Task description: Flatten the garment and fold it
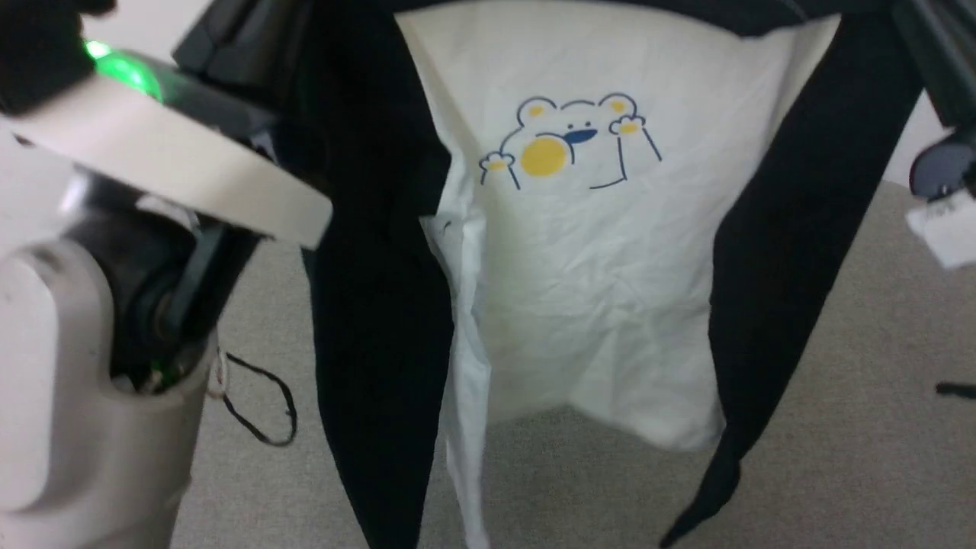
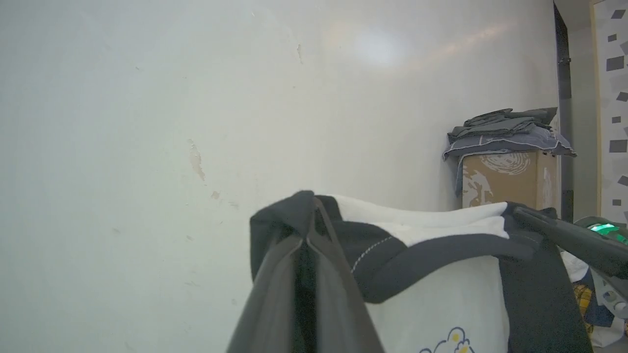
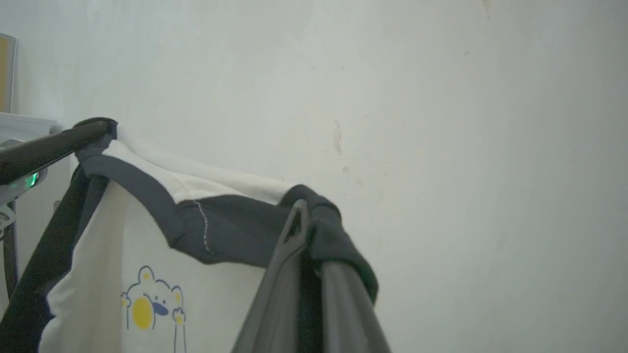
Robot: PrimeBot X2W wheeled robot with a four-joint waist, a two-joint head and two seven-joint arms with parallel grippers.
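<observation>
- The garment (image 1: pixel 595 252) hangs mid-frame in the head view, stretched between our two hands above the grey floor (image 1: pixel 839 396).
- We judge it light, thin and limp; the shoulders are where to hold it.
- Our left hand (image 2: pixel 308 235) and right hand (image 3: pixel 300 220) each pinch a black shoulder, fingers pressed together.
- Behind stands a pale wall (image 2: pixel 147 122); at the left wrist view's right, a cardboard box (image 2: pixel 510 179) bears folded cloths (image 2: pixel 505 130).

White garment (image 1: pixel 610 290), black sleeves
</observation>
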